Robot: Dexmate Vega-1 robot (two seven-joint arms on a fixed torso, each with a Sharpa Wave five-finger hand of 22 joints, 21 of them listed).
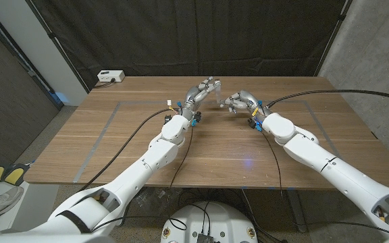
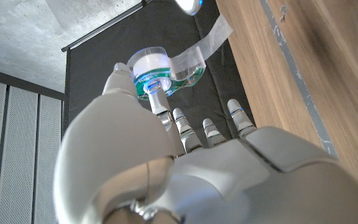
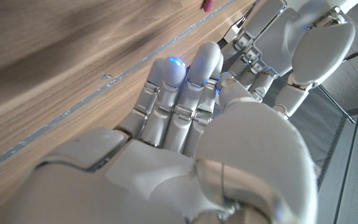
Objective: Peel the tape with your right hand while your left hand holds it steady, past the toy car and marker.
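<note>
In the head view both arms reach from the bottom corners to the upper middle of the frame, where the left hand [image 1: 202,91] and the right hand [image 1: 238,102] meet close together above the far part of the wooden table [image 1: 113,142]; something pale sits between them, too small to read there. The peel looks underway rather than finished, judged from the left wrist view: in its upper middle the tape roll [image 2: 160,73], a small clear dispenser with a green label, is pinched at the left hand's fingertips, and a strip of clear tape [image 2: 211,38] runs from it toward the upper right of the frame, already off the roll. More pulling probably remains. In the right wrist view the right hand's fingers [image 3: 185,93] lie curled close together in the centre; I cannot tell whether they clamp the strip's end. The left hand shows at the upper right there.
</note>
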